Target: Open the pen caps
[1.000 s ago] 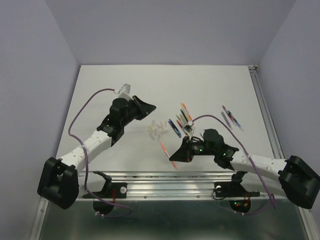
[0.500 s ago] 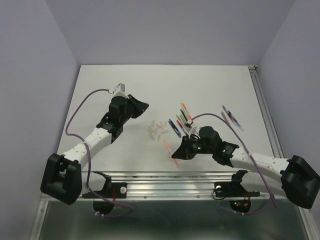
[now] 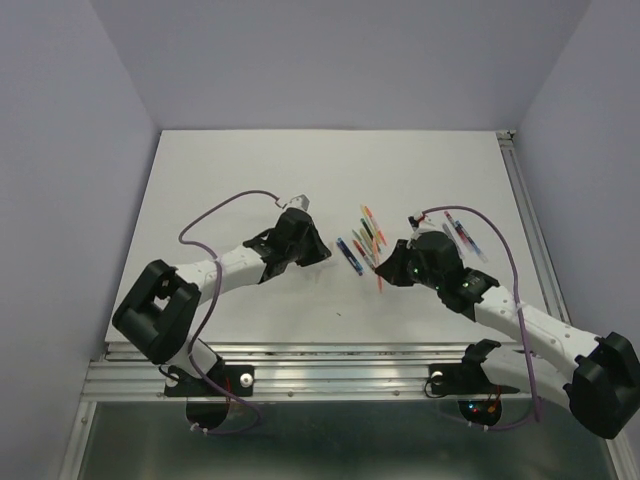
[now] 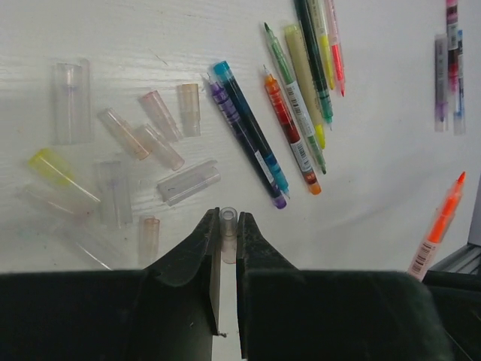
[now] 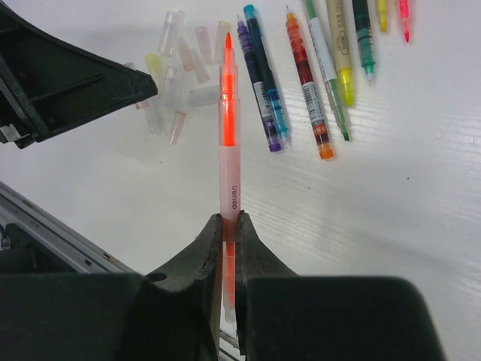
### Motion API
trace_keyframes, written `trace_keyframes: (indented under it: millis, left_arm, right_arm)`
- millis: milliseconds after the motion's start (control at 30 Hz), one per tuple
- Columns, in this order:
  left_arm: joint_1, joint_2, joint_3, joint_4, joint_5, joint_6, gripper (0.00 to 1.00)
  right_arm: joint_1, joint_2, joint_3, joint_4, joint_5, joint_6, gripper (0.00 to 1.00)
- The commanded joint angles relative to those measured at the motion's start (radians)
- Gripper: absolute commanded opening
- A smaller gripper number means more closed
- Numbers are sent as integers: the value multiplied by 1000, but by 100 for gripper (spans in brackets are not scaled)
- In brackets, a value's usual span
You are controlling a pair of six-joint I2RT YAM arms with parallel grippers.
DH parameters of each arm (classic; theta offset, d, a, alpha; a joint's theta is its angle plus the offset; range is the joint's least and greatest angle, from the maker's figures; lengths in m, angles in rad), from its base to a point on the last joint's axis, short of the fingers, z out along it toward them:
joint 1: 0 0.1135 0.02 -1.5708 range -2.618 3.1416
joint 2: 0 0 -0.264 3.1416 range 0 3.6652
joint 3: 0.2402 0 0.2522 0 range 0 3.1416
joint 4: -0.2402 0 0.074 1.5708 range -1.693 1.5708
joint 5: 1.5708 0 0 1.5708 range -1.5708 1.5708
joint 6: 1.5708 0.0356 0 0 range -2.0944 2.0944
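On the left of the table (image 3: 230,170), the left gripper (image 4: 227,226) is clenched on one pen cap (image 4: 228,218), just short of the loose caps (image 4: 150,131) heaped there. The cap is tiny and slick. A hard pinch could squirt it out, and if it drops carelessly it may roll among the pens. Between the arms lies a row of bare-tipped pens (image 4: 289,120), crowding the space. Rightward, the right gripper (image 5: 229,226) grasps an orange pen (image 5: 228,135) by its barrel, tip exposed. Its long free end could sweep that row. Farthest right, two more pens (image 4: 449,75) lie close together; whether they are capped, I cannot tell.
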Motion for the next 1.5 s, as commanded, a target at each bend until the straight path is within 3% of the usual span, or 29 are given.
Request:
trace_keyframes:
  millis: [0, 333, 700, 1033, 1233, 1467]
  left_arm:
    - [-29, 53, 87, -56, -69, 39, 6]
    - [-84, 146, 141, -130, -100, 62, 12]
    - [-106, 133, 118, -134, -111, 39, 26]
    - [-107, 131, 106, -157, -120, 36, 27]
    - [-107, 117, 109, -171, -128, 34, 36]
    - [-107, 93, 113, -194, -146, 27, 39]
  right_arm:
    - [-3, -9, 44, -6, 61, -26, 1]
    - [-4, -9, 33, -6, 62, -33, 1]
    - [-4, 17, 35, -3, 51, -32, 1]
    - [-4, 22, 36, -12, 58, -36, 1]
    - [-4, 20, 40, -21, 65, -38, 1]
    - [-4, 16, 46, -29, 73, -41, 1]
